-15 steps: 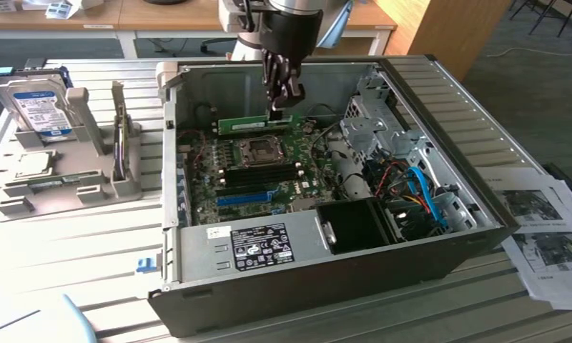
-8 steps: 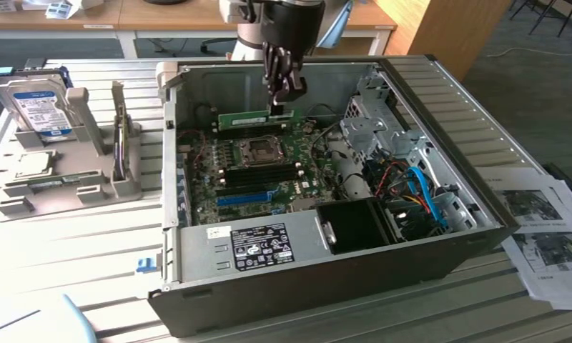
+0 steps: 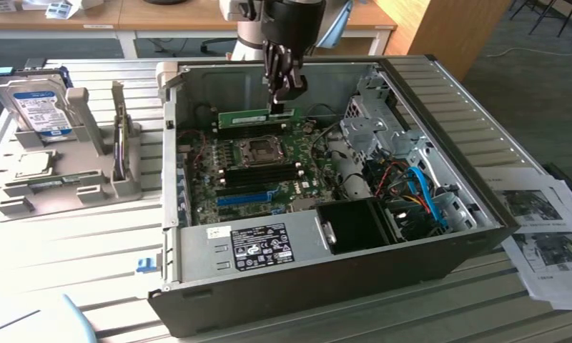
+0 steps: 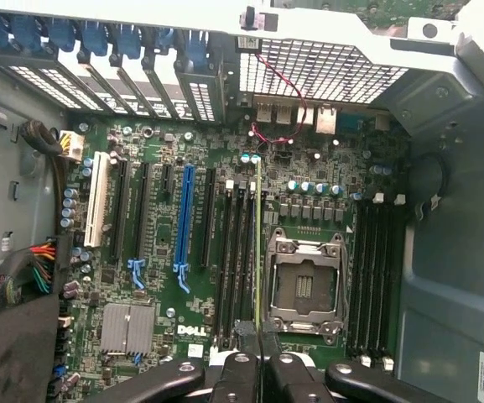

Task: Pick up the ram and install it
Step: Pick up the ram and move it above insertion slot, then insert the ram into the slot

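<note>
The ram (image 3: 245,113) is a long thin green stick, and my gripper (image 3: 281,107) is shut on one end of it inside the open computer case (image 3: 439,93). It hangs level above the memory slots on the near side of the CPU socket (image 3: 260,148). In the wrist view the ram (image 4: 258,243) shows edge-on as a thin green line running out from my gripper (image 4: 259,357). It lies over the black memory slots (image 4: 235,252) beside the CPU socket (image 4: 306,285). A second bank of black slots (image 4: 376,269) sits on the socket's other side.
A blue expansion slot (image 4: 183,218) and a white one (image 4: 101,201) lie further along the board. Case walls, a drive cage (image 3: 382,118), cables (image 3: 420,193) and the power supply (image 3: 257,243) surround it. A grey holder (image 3: 76,186) with a hard drive (image 3: 40,107) stands at the exterior view's left, papers (image 3: 543,214) at its right.
</note>
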{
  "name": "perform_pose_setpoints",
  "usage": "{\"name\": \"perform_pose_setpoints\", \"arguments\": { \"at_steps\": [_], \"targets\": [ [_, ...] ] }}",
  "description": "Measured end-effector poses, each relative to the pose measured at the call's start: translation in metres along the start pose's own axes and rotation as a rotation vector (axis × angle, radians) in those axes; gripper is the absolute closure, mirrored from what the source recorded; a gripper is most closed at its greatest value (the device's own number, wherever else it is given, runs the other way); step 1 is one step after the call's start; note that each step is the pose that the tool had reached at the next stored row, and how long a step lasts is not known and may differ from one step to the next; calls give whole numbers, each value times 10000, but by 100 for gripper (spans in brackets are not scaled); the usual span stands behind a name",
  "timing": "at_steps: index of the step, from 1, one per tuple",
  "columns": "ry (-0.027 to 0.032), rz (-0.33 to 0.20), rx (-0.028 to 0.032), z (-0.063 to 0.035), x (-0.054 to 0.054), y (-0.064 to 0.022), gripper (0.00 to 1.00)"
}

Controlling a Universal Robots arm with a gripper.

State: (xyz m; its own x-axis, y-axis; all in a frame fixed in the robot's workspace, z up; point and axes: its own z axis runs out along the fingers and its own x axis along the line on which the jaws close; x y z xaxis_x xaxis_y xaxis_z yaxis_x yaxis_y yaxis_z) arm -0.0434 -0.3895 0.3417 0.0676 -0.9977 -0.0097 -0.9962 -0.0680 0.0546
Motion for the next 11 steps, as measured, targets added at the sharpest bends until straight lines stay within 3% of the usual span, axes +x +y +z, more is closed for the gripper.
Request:
{"name": "perform_pose_setpoints", "arguments": {
  "at_steps": [11],
  "targets": [
    [-2,0,0,-32,0,0,89]
  ]
}}
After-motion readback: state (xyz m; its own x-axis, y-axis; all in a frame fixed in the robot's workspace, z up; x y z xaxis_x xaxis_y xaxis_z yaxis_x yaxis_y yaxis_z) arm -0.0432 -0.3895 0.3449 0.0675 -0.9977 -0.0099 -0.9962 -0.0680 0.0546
